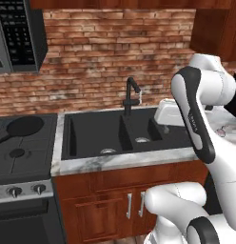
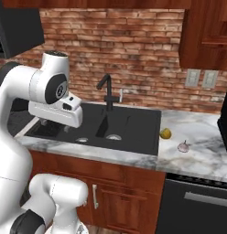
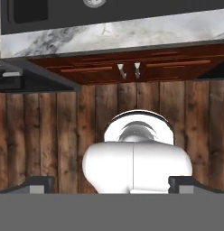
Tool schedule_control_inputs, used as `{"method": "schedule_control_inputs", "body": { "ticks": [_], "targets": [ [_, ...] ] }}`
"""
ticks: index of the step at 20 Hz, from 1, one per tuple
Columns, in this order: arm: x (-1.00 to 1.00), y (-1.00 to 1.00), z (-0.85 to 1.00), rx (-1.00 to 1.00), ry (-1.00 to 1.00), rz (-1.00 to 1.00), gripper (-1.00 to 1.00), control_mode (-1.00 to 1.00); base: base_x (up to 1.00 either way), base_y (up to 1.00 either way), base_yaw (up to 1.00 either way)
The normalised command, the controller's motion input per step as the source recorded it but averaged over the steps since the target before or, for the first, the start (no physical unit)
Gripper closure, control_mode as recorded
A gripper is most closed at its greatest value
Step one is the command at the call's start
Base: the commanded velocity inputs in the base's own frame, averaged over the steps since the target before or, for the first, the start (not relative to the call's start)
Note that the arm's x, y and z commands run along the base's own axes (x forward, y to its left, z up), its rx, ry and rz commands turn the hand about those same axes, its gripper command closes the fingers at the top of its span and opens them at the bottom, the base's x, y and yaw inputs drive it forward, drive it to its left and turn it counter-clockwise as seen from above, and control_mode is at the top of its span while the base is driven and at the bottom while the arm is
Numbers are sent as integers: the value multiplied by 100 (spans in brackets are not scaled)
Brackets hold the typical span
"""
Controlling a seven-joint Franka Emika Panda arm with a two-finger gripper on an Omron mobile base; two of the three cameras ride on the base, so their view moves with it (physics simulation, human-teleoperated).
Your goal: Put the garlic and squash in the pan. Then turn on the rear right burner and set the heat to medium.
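The yellow squash (image 2: 165, 133) and the small whitish garlic (image 2: 183, 146) lie on the marble counter (image 2: 202, 137) to the right of the sink, a short way apart. The black pan (image 1: 24, 126) rests on the stove's rear right grate at far left, its handle pointing toward the front left; the rear right burner under it is hidden. My gripper (image 2: 55, 126) hangs over the floor in front of the sink, pointing down, and is also seen from the left (image 1: 161, 127). In the hand view its fingertips (image 3: 184, 182) stand wide apart, open with nothing between them.
A black double sink (image 1: 110, 136) with a black faucet (image 1: 131, 95) lies between stove and vegetables. The front right burner (image 1: 16, 153) and two knobs (image 1: 25, 190) show on the stove. A microwave (image 1: 20, 33) hangs above it. A dishwasher front (image 2: 197, 201) sits below the right counter.
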Motion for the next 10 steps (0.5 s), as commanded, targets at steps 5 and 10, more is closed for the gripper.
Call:
{"method": "schedule_control_inputs", "body": {
  "ticks": [5, 10],
  "targets": [
    [0, 0, 0, 0, 0, 0, -100, 100, 19, -51, 0],
    [0, 0, 0, 0, 0, 0, -100, 100, 17, -47, 0]
  ]
}}
